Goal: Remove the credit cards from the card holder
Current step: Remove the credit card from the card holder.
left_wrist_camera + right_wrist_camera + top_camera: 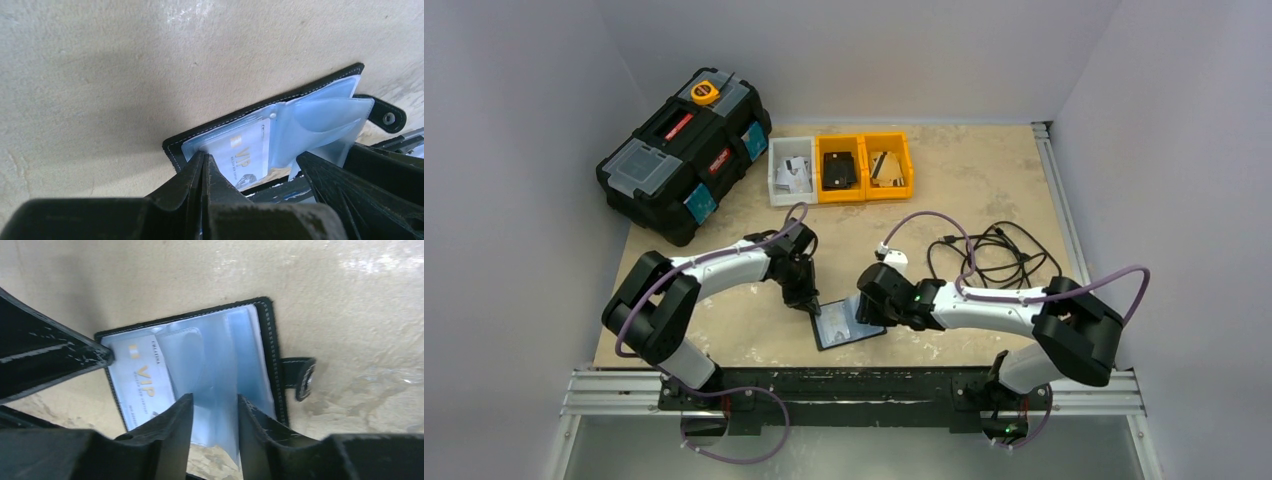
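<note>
The black card holder (849,325) lies open on the table between the arms, its rim (172,147) and snap tab (302,377) showing. In its left half lies a pale credit card (240,150) with gold VIP lettering (142,385). Bluish clear sleeves (215,355) stand up from the middle fold. My left gripper (804,300) is shut, and its tips (202,156) pinch the card's far-left corner. My right gripper (215,399) hovers open over the sleeves; a sleeve edge lies in the gap, untouched by either finger.
A large black toolbox (684,150) with a yellow tape measure (705,92) stands at the back left. Beside it sit a white bin (790,172) and two yellow bins (864,167) holding small items. A black cable (994,250) coils at the right.
</note>
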